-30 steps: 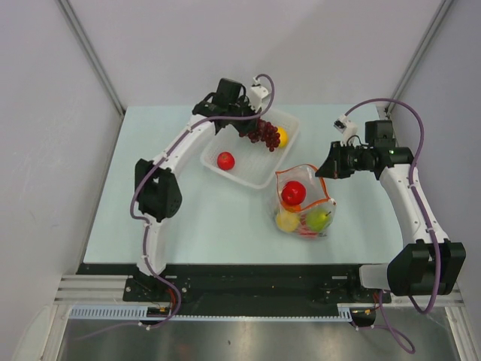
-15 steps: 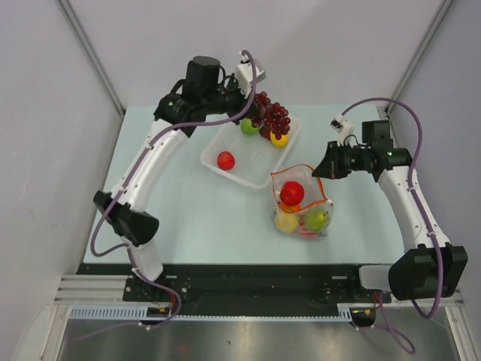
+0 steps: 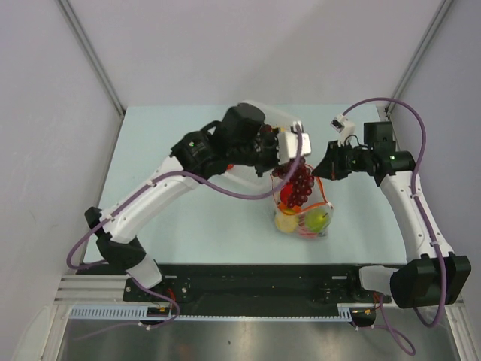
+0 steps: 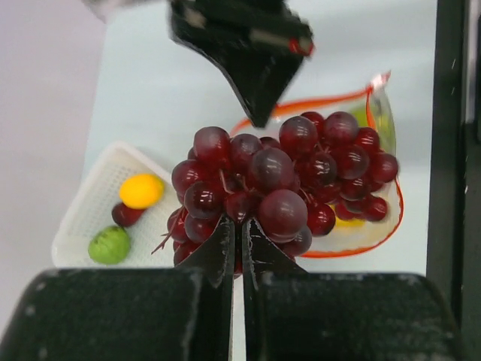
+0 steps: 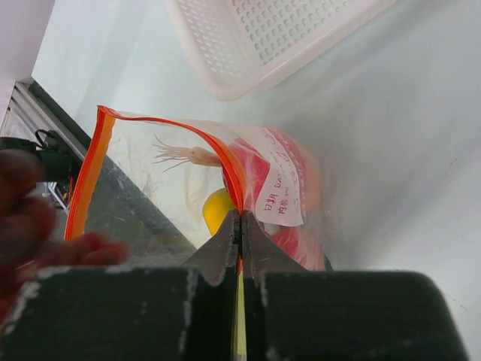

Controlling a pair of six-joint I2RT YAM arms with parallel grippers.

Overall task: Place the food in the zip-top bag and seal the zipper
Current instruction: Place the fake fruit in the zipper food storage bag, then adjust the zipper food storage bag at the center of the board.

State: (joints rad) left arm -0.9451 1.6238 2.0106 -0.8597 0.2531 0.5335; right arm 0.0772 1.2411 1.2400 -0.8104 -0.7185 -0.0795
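We see the left gripper [image 4: 234, 226] pinched tight on the near end of the grape bunch [image 4: 278, 188], and the grapes bulge out just past its fingertips. The bunch hangs right over the open mouth of the bag [image 5: 150, 188]; whether it touches the rim we cannot tell. Over on the other side, the right gripper [image 5: 240, 218] is clamped on the zipper [image 5: 89, 173], holding that edge of the mouth up. The bag sits on the table between the two arms, just beside the tray [image 4: 79, 218]. Inside it we spot a lemon [image 3: 285, 221] and a green fruit [image 3: 319, 219].
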